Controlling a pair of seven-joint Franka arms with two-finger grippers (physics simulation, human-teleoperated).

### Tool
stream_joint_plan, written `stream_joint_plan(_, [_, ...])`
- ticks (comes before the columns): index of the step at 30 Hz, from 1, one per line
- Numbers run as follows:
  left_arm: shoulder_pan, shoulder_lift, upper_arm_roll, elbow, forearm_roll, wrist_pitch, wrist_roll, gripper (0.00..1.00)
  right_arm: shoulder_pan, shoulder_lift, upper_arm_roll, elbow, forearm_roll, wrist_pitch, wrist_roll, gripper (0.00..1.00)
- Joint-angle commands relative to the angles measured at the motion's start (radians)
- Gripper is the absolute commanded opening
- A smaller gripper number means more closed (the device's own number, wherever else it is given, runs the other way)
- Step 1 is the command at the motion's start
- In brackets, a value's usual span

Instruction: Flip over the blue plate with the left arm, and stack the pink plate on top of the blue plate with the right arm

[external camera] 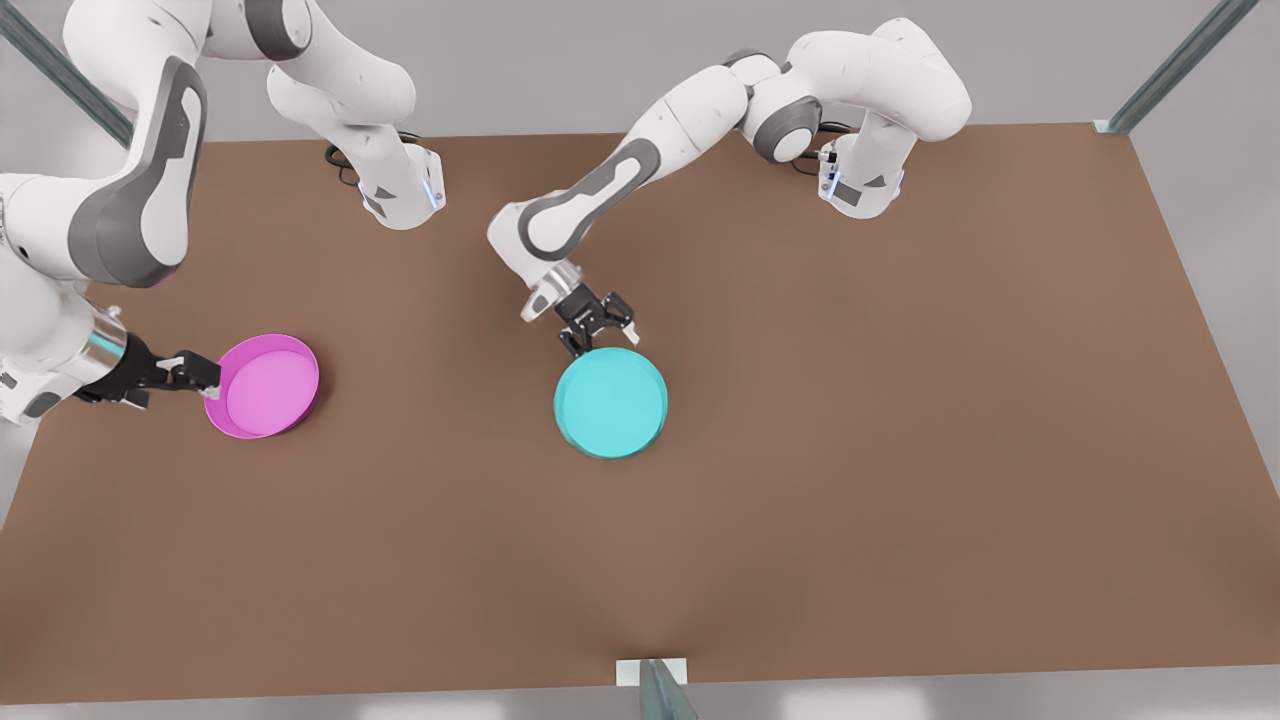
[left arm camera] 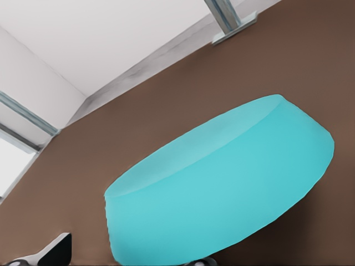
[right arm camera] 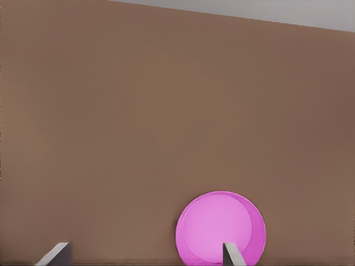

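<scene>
Farthest toward the front view's left, well apart from the round shallow turquoise-cyan dish (external camera: 610,403): a round shallow magenta-pink dish (external camera: 265,385), hollow side up on the brown bench (external camera: 900,450). At its rim, on the side away from the turquoise-cyan dish, the right gripper (external camera: 200,378), jaws spread. Mid-bench: the turquoise-cyan dish itself, seemingly base up, with the left gripper (external camera: 600,340) just beside its far rim, jaws also spread. Probably light, stiff and smooth, hence slippery; best pinched across the low upright rim, not the flat base. From the front view, the gap between both dishes. From the left wrist view, the turquoise outer wall and flat base up close. From the right wrist view, one spread jaw in front of the pink hollow.
</scene>
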Motion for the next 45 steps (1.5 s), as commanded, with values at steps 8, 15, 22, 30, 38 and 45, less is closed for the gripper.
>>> stream_joint_plan(8, [0.008, -0.008, -0.064, 0.063, -0.162, -0.004, 0.003, 1.0, -0.014, 0.02, 0.001, -0.028, 0.038, -0.002, -0.014, 1.0])
stream_joint_plan(15, [0.173, -0.14, -0.11, 0.174, -0.506, 0.046, 0.008, 1.0, -0.116, 0.069, 0.0, -0.112, 0.179, 0.079, -0.162, 1.0])
stream_joint_plan(22, [0.973, -0.367, -0.094, 0.157, -0.957, -0.285, 1.06, 1.0, -0.422, 0.245, -0.002, -0.226, 0.394, 0.116, -0.547, 1.0])
stream_joint_plan(30, [1.08, -0.901, 0.026, -0.49, -0.756, -0.011, 1.443, 1.0, -0.439, 0.428, -0.062, -0.167, 0.38, 0.281, -0.751, 1.0])
stream_joint_plan(38, [1.079, -0.87, 0.026, -0.492, -0.753, -0.018, 1.44, 1.0, -0.476, 0.523, -0.101, -0.302, 0.399, 0.411, -1.018, 1.0])
stream_joint_plan(45, [1.073, -0.867, 0.026, -0.495, -0.751, -0.02, 1.434, 1.0, -0.475, 0.469, -0.1, -0.279, 0.396, 0.308, -0.992, 1.0])
